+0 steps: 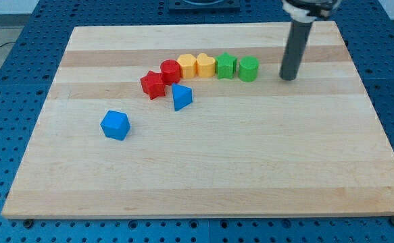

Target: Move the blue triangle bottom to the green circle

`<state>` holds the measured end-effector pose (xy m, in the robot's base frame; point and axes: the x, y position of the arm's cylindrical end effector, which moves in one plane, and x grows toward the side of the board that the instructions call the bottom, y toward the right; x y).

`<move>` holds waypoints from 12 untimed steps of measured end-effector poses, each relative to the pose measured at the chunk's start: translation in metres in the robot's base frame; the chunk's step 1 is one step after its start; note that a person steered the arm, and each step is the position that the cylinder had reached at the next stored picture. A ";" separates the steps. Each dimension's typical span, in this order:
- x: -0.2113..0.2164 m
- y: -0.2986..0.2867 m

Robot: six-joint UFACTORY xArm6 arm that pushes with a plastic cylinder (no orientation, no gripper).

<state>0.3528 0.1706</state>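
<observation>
The blue triangle [181,97] lies on the wooden board, just below and right of the red blocks. The green circle [249,68] is the rightmost block of a curved row near the view's top. My tip [288,77] rests on the board to the right of the green circle, a short gap away, touching no block. The blue triangle is far to the left of my tip.
The row runs left from the green circle: a green star-like block [226,66], a yellow block [205,65], another yellow block [187,65], a red circle [170,71], a red star [153,85]. A blue cube-like block [115,125] lies apart, lower left.
</observation>
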 end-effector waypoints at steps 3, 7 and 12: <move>-0.017 -0.072; 0.075 -0.072; 0.112 -0.270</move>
<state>0.4651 -0.0997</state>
